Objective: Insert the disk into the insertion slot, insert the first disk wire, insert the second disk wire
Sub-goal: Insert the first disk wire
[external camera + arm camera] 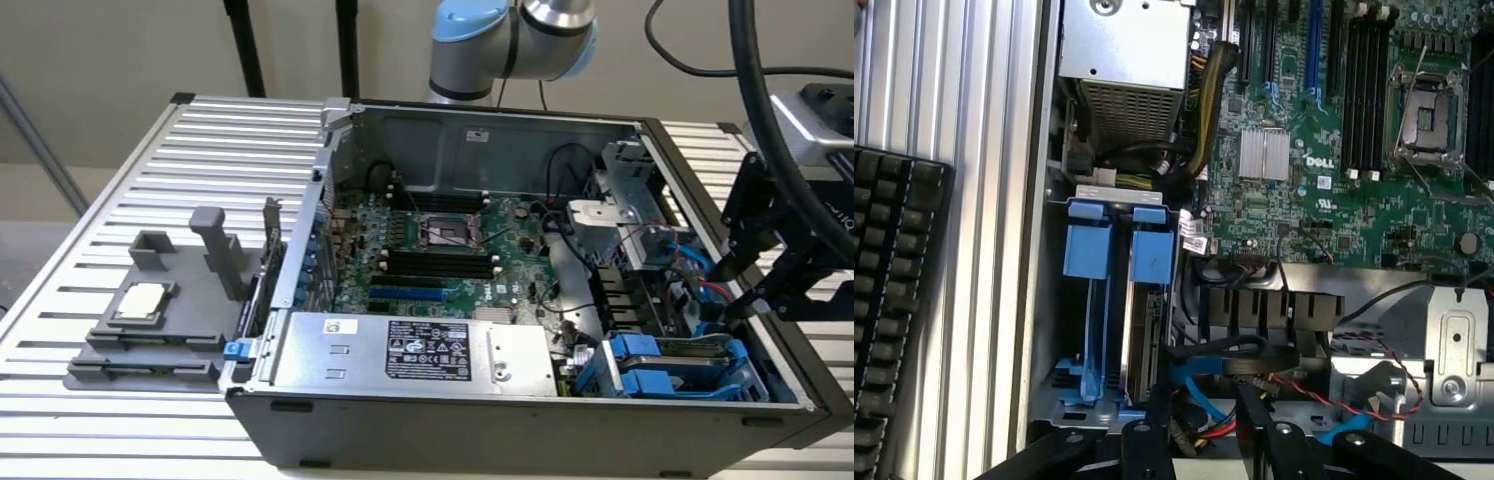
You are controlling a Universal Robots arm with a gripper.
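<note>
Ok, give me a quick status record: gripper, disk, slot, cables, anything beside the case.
gripper: open, nothing seen in it, at the cable end of the drive cage
disk: in its blue carrier, seated in the cage on the side nearer the motherboard
insertion slot: grey cage next to the power supply, also holding a second blue carrier
blue cable: lies by the gripper; plugged or not, cannot tell
beside the case: keyboard
</note>
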